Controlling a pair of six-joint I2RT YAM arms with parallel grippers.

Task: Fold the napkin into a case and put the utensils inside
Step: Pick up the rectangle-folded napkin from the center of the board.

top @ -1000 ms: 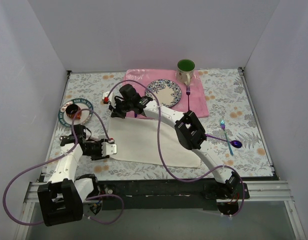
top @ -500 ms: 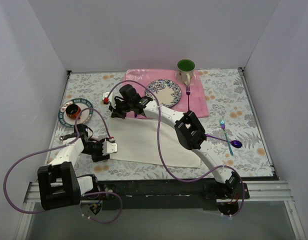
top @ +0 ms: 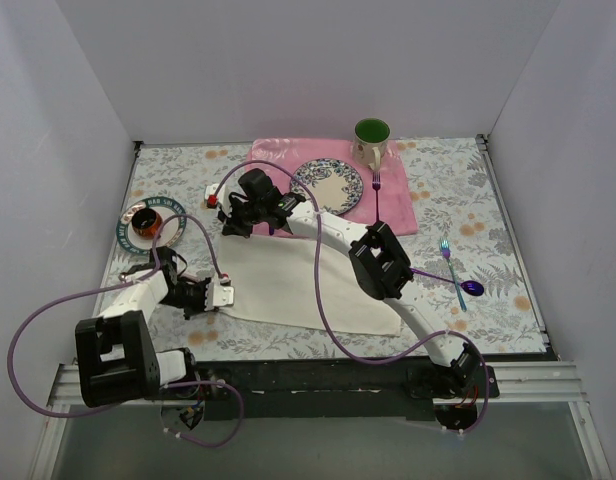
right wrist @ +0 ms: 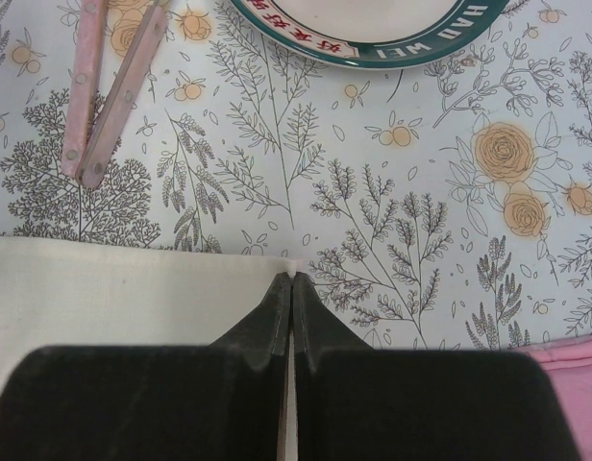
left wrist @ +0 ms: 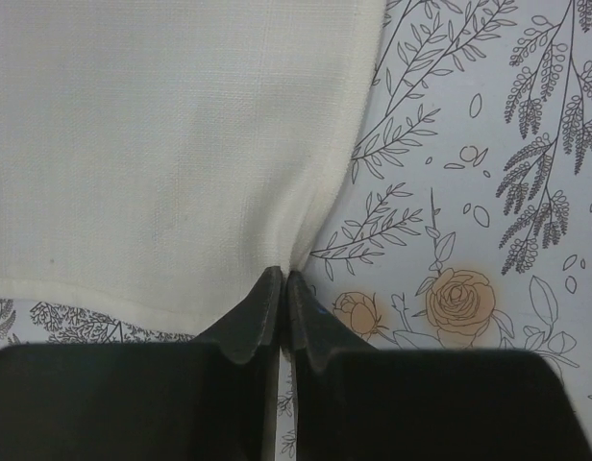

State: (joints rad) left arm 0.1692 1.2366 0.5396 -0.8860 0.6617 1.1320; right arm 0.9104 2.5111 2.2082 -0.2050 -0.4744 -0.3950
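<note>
The cream-white napkin [top: 293, 282] lies flat on the flowered table, in front of the pink placemat. My left gripper [top: 219, 293] is at its left edge close to the near-left corner. In the left wrist view the gripper [left wrist: 283, 279] is shut on that edge, and the napkin [left wrist: 171, 144] puckers at the tips. My right gripper [top: 229, 224] reaches across to the far-left corner. There the gripper [right wrist: 292, 280] is shut on the very tip of the napkin [right wrist: 123, 288]. The utensils, a teal fork [top: 446, 252] and a spoon [top: 471, 288], lie on the table at the right.
A patterned plate [top: 329, 185], a green mug [top: 371, 140] and a dark purple fork [top: 376, 181] sit on the pink placemat [top: 393, 205]. A saucer [top: 171, 212] with a small cup stands at the left. Two pink sticks [right wrist: 111, 91] lie left of the napkin's left edge.
My left gripper closed on the napkin's left edge, and the left arm's elbow swung left. The right arm has stayed still.
</note>
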